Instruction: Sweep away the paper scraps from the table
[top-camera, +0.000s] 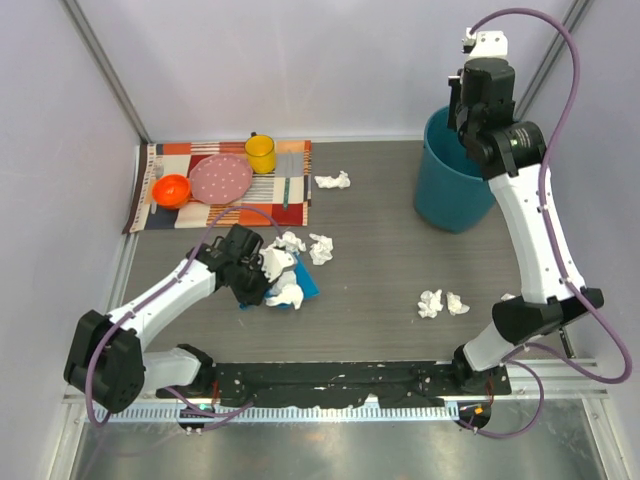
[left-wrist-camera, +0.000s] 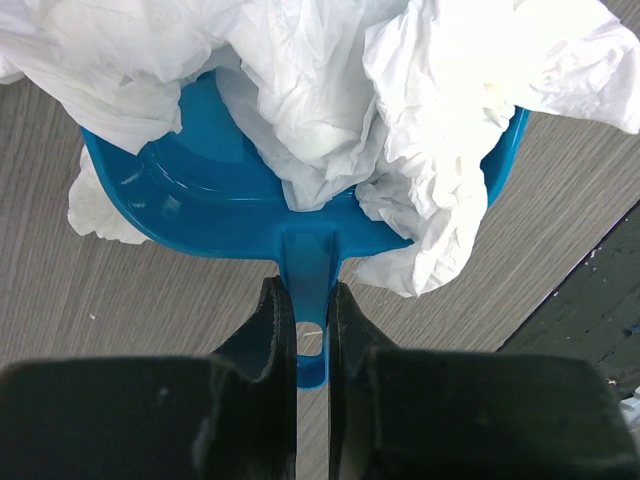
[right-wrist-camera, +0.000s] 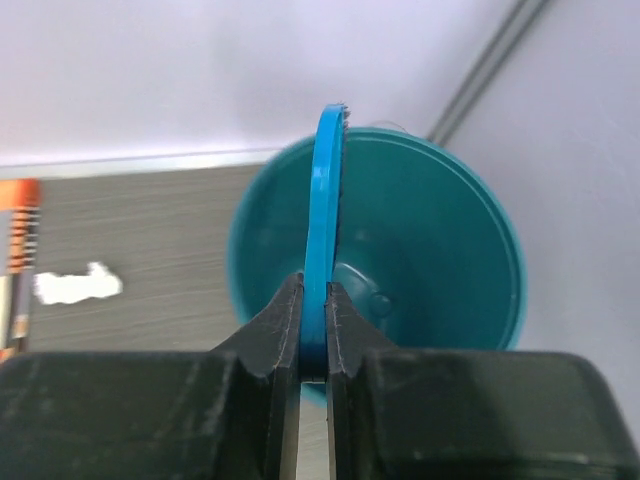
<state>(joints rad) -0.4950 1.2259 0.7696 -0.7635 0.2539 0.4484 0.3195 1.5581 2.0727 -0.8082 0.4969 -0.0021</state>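
Observation:
My left gripper (top-camera: 252, 272) (left-wrist-camera: 312, 296) is shut on the handle of a blue dustpan (top-camera: 306, 286) (left-wrist-camera: 190, 185) low over the table (top-camera: 380, 250). Crumpled white paper scraps (left-wrist-camera: 330, 90) fill the pan and spill over its edges. More scraps lie just beyond it (top-camera: 321, 248), near the placemat (top-camera: 333, 181) and at the right front (top-camera: 430, 303). My right gripper (top-camera: 466, 108) (right-wrist-camera: 313, 292) is raised over the teal bucket (top-camera: 450, 195) (right-wrist-camera: 420, 250), shut on a thin blue brush (right-wrist-camera: 325, 200) seen edge-on.
A striped placemat (top-camera: 290, 200) at the back left holds an orange bowl (top-camera: 171, 190), a pink plate (top-camera: 221, 179) and a yellow cup (top-camera: 260, 153). White walls close the back and sides. A metal rail (top-camera: 330, 405) runs along the near edge.

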